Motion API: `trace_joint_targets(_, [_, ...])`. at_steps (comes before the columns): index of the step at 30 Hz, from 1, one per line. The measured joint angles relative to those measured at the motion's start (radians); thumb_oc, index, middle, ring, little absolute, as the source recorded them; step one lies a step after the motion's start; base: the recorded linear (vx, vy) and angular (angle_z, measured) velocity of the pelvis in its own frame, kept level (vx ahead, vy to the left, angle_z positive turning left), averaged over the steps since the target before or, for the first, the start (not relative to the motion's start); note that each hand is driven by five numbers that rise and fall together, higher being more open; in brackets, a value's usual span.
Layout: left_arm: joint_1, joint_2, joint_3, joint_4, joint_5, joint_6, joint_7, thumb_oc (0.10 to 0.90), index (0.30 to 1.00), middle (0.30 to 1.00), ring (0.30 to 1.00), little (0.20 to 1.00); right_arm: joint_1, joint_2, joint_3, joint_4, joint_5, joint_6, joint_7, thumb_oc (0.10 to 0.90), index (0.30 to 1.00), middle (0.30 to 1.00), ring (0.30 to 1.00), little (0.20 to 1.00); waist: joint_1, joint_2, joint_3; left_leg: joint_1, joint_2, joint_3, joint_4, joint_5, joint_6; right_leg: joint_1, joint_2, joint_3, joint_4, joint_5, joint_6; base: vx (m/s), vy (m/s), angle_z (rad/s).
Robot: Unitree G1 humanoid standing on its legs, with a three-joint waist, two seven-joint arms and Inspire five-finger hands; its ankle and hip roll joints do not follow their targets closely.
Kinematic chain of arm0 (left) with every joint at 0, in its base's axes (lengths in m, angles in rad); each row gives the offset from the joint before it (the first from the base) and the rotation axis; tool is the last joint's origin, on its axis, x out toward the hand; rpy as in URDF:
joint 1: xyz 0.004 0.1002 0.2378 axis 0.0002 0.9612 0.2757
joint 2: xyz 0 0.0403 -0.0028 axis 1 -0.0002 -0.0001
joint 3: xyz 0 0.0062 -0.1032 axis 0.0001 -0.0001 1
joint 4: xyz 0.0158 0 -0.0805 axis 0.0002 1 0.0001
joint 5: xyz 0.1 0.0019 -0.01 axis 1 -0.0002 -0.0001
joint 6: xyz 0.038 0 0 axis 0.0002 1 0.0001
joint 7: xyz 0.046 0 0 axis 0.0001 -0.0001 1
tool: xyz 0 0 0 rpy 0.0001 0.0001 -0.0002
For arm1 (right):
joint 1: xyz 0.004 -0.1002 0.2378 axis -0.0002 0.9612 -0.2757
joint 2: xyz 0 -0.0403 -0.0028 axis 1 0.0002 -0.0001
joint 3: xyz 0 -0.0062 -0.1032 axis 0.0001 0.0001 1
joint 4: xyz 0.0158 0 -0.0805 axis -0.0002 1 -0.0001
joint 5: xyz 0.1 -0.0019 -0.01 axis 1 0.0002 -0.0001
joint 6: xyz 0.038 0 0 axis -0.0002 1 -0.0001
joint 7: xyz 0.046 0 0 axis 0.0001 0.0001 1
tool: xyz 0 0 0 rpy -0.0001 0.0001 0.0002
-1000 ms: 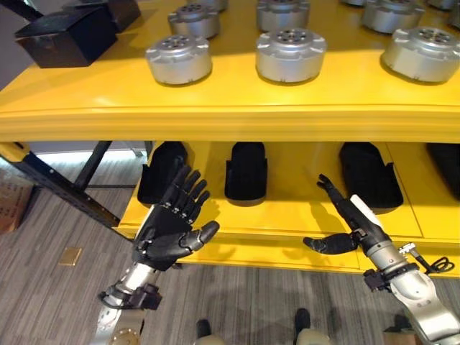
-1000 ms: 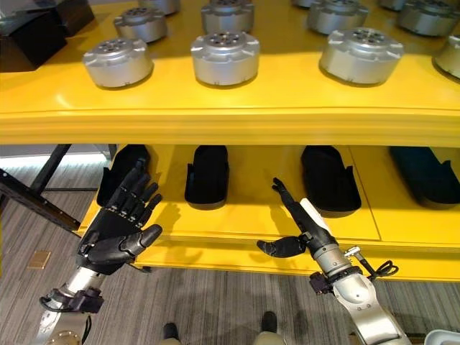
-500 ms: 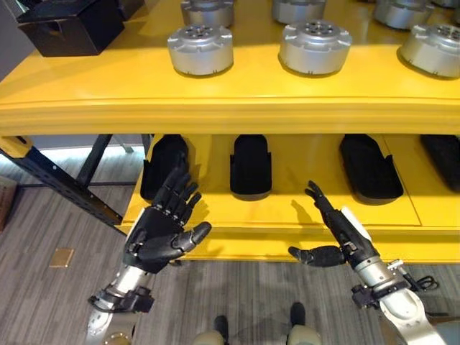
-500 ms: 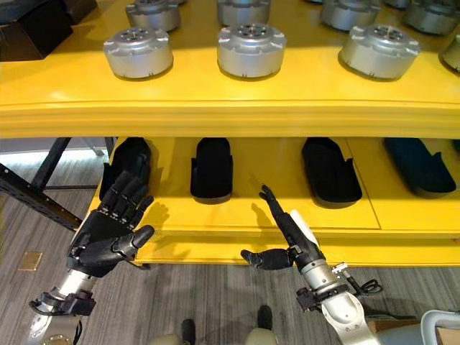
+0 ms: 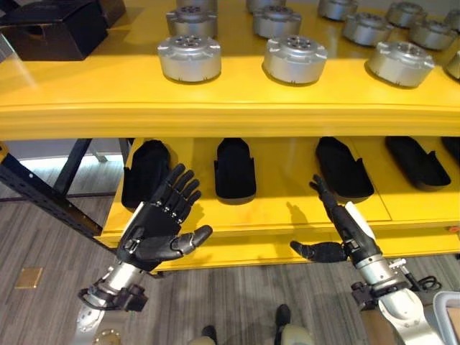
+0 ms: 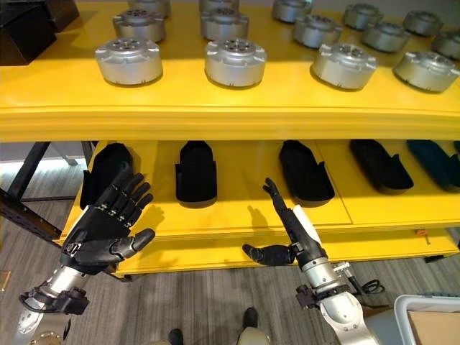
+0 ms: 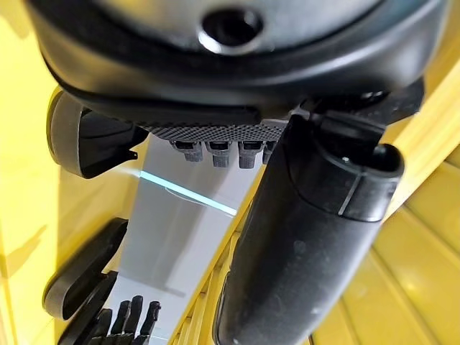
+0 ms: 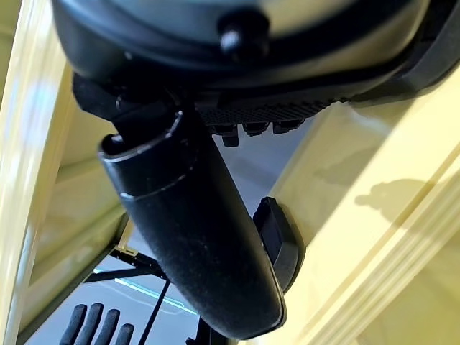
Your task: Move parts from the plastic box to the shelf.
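Note:
Several round silver metal parts (image 5: 189,57) (image 5: 295,59) (image 6: 343,65) stand in rows on the top board of the yellow shelf (image 5: 215,111). My left hand (image 5: 156,233) is held open, palm up, in front of the lower shelf's left end, holding nothing. My right hand (image 5: 343,233) is open too, fingers straight and pointing at the lower board, thumb (image 5: 314,250) spread to the side, and empty. A corner of the plastic box (image 6: 424,320) shows at the lower right.
Several black moulded trays (image 5: 234,169) (image 5: 343,167) (image 5: 146,172) lie along the lower yellow board. A black box (image 5: 54,29) stands on the top board at the far left. A dark diagonal frame bar (image 5: 43,198) runs left of the shelf over grey wood-pattern floor.
The camera has swung to the right, so more silver parts and the plastic box's corner come into view. Both hands remain open and empty before the lower shelf, in about the same pose.

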Motion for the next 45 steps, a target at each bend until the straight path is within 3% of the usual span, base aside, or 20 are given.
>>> trace_joint_targets(7, [0.023,-0.005,0.001,0.0,-0.001,-0.006,-0.008,0.9,1.0,1.0,1.0,1.0,-0.027,-0.059,-0.005,0.0,-0.041,0.011,0.002,0.9,1.0,1.0,1.0,1.0,0.001,0.045,-0.017,0.038,0.032,-0.022,-0.072,0.052,-0.031,0.074,0.061,-0.01,-0.114,0.053,-0.027,0.09,-0.236,0.08])
trace_joint_targets(11, [0.018,-0.021,0.005,-0.013,-0.001,-0.007,0.011,0.9,1.0,1.0,1.0,1.0,-0.039,-0.097,-0.01,-0.002,-0.04,0.028,0.02,0.9,1.0,1.0,1.0,1.0,-0.003,0.064,-0.018,0.052,0.077,0.007,-0.092,0.067,-0.05,0.065,0.1,-0.01,-0.122,0.034,-0.044,0.08,-0.291,-0.16])
trace_joint_targets(16, [0.021,-0.074,0.034,-0.019,-0.008,-0.007,0.01,0.9,1.0,1.0,1.0,1.0,-0.015,-0.133,-0.059,0.0,-0.067,0.044,0.01,0.9,1.0,1.0,1.0,1.0,-0.006,0.109,-0.026,0.049,0.121,0.003,-0.104,0.07,-0.051,0.061,0.145,-0.026,-0.115,0.024,-0.073,0.09,-0.194,-0.02])
trace_joint_targets(20, [0.026,-0.074,0.033,-0.019,-0.008,-0.007,0.007,0.9,1.0,1.0,1.0,1.0,-0.033,-0.209,-0.087,0.008,-0.145,0.043,-0.058,0.9,1.0,1.0,1.0,1.0,-0.003,0.131,-0.026,0.043,0.12,-0.014,-0.105,0.071,-0.051,0.062,0.145,-0.036,-0.114,0.023,-0.073,0.04,-0.086,0.09])
trace_joint_targets(35, [0.031,-0.031,0.034,-0.019,-0.014,0.008,0.002,0.9,1.0,1.0,1.0,1.0,-0.016,-0.243,-0.115,0.01,-0.236,0.02,-0.082,0.9,1.0,1.0,1.0,1.0,-0.003,0.11,-0.013,0.041,0.112,-0.016,-0.107,0.072,-0.054,0.061,0.137,-0.036,-0.114,0.017,-0.064,0.02,-0.031,0.01])
trace_joint_targets(45, [0.035,-0.017,0.047,-0.02,-0.049,0.013,-0.001,0.9,1.0,1.0,1.0,1.0,0.051,-0.224,-0.17,0.03,-0.305,0.059,-0.202,0.9,1.0,1.0,1.0,1.0,-0.036,0.104,0.005,0.05,0.109,0.014,-0.107,0.06,-0.041,0.053,0.138,-0.008,-0.115,0.018,-0.063,-0.01,-0.008,-0.08])
